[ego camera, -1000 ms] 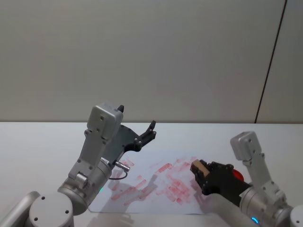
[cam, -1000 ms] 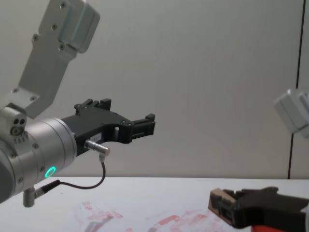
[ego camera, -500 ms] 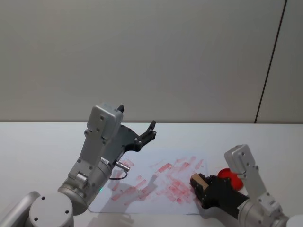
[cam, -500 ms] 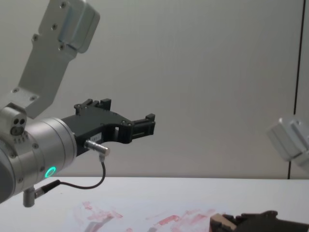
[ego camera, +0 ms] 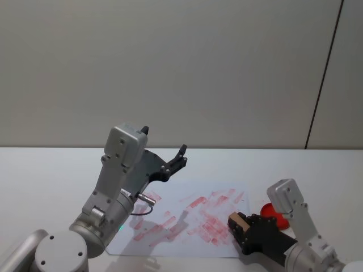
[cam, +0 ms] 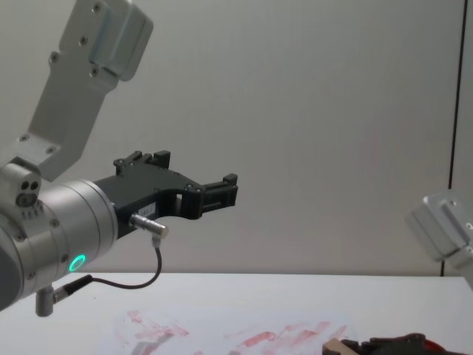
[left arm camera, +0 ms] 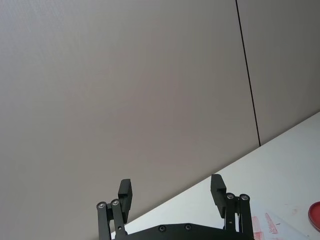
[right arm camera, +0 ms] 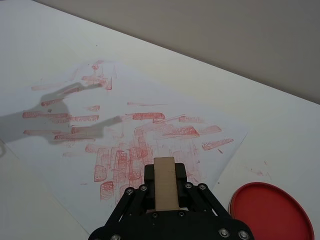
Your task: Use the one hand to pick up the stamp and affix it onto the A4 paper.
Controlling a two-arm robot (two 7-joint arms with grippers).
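- The right gripper has its fingers clenched on the stamp, a small wooden block that sticks out past the fingertips. It hangs low over the near right corner of the paper. Whether the stamp's face already touches the sheet cannot be told.
- The stamp sits close to the paper's near right edge. If it comes down a little too far right or near, part of the print would likely land on the bare tabletop.
- The paper under the stamp is already thick with red prints. A new mark there would probably overlap old ones and read as a smear.
- The block is held only by its two sides. A hard press could push it back between the fingers or tip it, so that one edge prints and the rest stays faint.
- Nothing seems to hold the sheet down. Any sideways drag while pressing could slide or crease it, and a sticky stamp face might lift the corner on the way up.
- The red ink pad lies just beside the paper on the right, near the right arm. A wide swing could knock it.
- The left gripper is raised over the far left part of the paper, fingers spread and holding nothing. It is well apart from the stamp and looks unlikely to interfere.
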